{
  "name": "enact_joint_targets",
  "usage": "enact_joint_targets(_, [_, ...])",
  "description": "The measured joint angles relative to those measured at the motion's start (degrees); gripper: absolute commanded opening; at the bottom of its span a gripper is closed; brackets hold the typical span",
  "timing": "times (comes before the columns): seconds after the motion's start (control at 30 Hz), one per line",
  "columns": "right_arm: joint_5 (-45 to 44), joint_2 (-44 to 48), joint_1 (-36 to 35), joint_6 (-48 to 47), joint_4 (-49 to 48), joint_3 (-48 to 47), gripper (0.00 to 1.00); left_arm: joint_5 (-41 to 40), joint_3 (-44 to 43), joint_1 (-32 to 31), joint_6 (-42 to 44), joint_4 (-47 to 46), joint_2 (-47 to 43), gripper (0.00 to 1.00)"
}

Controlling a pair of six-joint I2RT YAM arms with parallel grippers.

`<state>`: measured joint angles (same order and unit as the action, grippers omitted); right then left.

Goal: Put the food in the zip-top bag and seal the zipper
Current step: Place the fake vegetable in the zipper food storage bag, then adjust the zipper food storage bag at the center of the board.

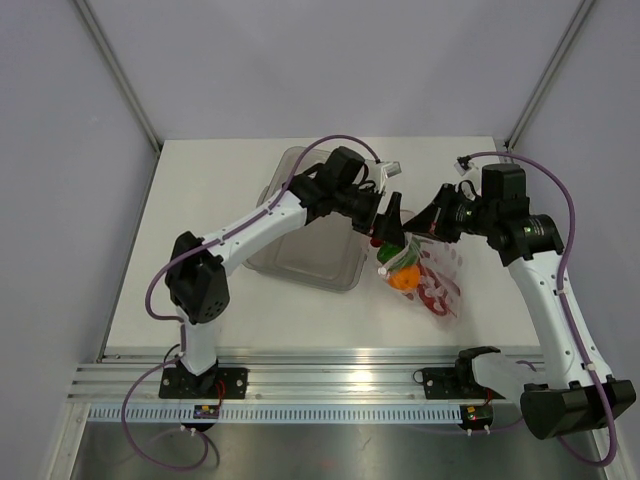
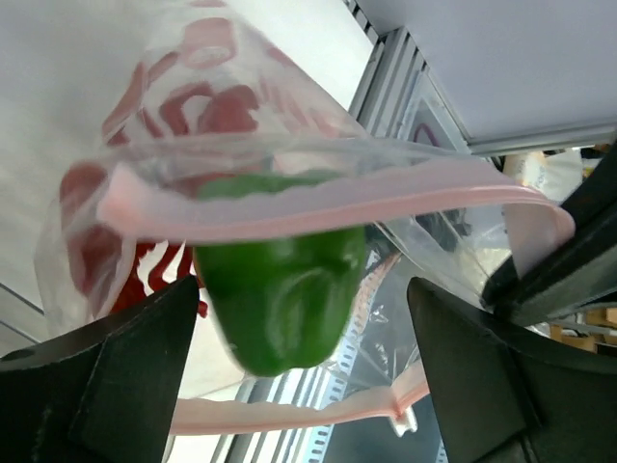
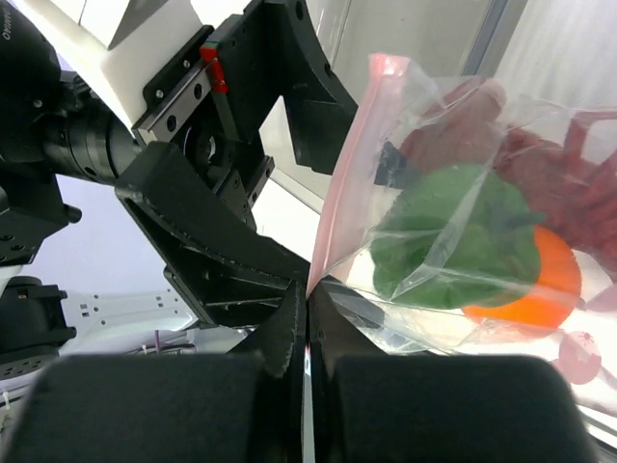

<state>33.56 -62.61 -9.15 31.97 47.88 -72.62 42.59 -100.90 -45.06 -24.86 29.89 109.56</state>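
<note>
The clear zip-top bag (image 1: 440,285) hangs above the table right of centre. My right gripper (image 3: 308,289) is shut on its pink zipper (image 3: 342,193) at one end of the mouth. In the right wrist view the green pepper (image 3: 453,231), the orange fruit (image 3: 540,294) and the red lobster (image 3: 540,159) sit inside the bag. My left gripper (image 2: 299,289) is open at the bag's mouth. Its fingers (image 2: 116,376) stand wide on either side of the pepper (image 2: 280,299) and do not touch it. The zipper strips (image 2: 318,203) are parted.
A rigid clear tray (image 1: 300,205) stands just left of the bag, under my left arm. The aluminium rail (image 1: 330,380) runs along the near table edge. Both grippers (image 1: 392,222) (image 1: 420,228) meet closely above the bag.
</note>
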Motion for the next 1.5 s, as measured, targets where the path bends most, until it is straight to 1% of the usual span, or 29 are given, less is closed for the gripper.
enact_joint_targets(0.03, [0.0, 0.0, 0.0, 0.0, 0.0, 0.0, 0.01, -0.3, 0.0, 0.0, 0.7, 0.2, -0.1, 0.91])
enact_joint_targets(0.13, [0.1, 0.1, -0.2, 0.0, 0.0, 0.0, 0.01, -0.6, 0.7, -0.1, 2.9, 1.6, -2.0, 0.74])
enact_joint_targets(0.17, [0.1, 0.1, -0.2, 0.0, 0.0, 0.0, 0.01, -0.3, 1.9, -0.1, 3.6, 1.4, -3.6, 0.53])
enact_joint_targets(0.27, [0.1, 0.1, -0.2, 0.0, 0.0, 0.0, 0.01, 1.0, 9.4, 1.0, 4.5, -1.4, -11.9, 0.21])
enact_joint_targets(0.3, [0.1, 0.1, -0.2, 0.0, 0.0, 0.0, 0.01, 1.4, 12.4, 1.7, 4.3, -2.9, -15.4, 0.12])
enact_joint_targets(0.37, [0.2, 0.1, -0.2, 0.0, 0.0, 0.1, 0.01, 1.7, 16.9, 4.6, 3.5, -5.3, -21.1, 0.13])
enact_joint_targets(0.4, [0.2, 0.1, -0.2, 0.0, 0.0, 0.1, 0.01, 1.8, 18.0, 6.2, 3.0, -6.3, -22.7, 0.36])
enact_joint_targets(0.47, [0.2, 0.1, -0.2, 0.0, 0.0, 0.2, 0.01, 1.1, 18.4, 8.6, 2.3, -7.6, -23.3, 0.51])
enact_joint_targets(0.5, [0.2, 0.1, -0.2, 0.0, 0.0, 0.2, 0.01, 0.2, 18.4, 9.3, 2.0, -8.0, -22.9, 0.66])
enact_joint_targets(0.57, [0.2, 0.1, -0.2, 0.0, 0.0, 0.2, 0.01, -1.4, 19.3, 9.3, 1.2, -8.2, -21.5, 0.66])
enact_joint_targets(0.63, [0.1, 0.2, -0.2, 0.1, 0.0, 0.3, 0.01, -3.1, 20.9, 8.3, 0.5, -8.2, -20.0, 0.63])
enact_joint_targets(0.7, [0.1, 0.3, -0.2, 0.2, 0.0, 0.3, 0.01, -4.6, 23.3, 6.9, -0.2, -8.4, -18.5, 0.61])
enact_joint_targets(0.8, [0.1, 0.6, -0.2, 0.3, 0.0, 0.4, 0.01, -5.9, 25.8, 5.4, -1.5, -8.6, -16.6, 0.53])
enact_joint_targets(0.93, [0.1, 1.1, -0.2, 0.3, 0.0, 0.4, 0.01, -6.6, 27.4, 4.4, -3.4, -10.2, -14.5, 0.46])
enact_joint_targets(1.0, [0.1, 1.2, -0.2, 0.4, 0.0, 0.4, 0.01, -6.8, 27.5, 4.3, -4.4, -10.8, -13.6, 0.35])
enact_joint_targets(1.07, [0.1, 1.3, -0.2, 0.4, 0.0, 0.4, 0.01, -6.8, 27.5, 4.0, -5.4, -11.6, -13.0, 0.14])
enact_joint_targets(1.1, [0.1, 1.4, -0.2, 0.4, 0.0, 0.4, 0.01, -6.9, 27.4, 4.0, -5.6, -11.8, -12.9, 0.00])
enact_joint_targets(1.33, [-2.1, 1.3, -0.2, -0.9, 1.9, -0.1, 0.01, -6.5, 24.0, 1.4, -6.5, -11.8, -13.0, 0.00])
enact_joint_targets(1.5, [-6.9, 1.2, -0.3, -3.4, 6.9, -5.6, 0.02, -3.9, 19.1, -1.7, -9.7, -14.1, -14.3, 0.00])
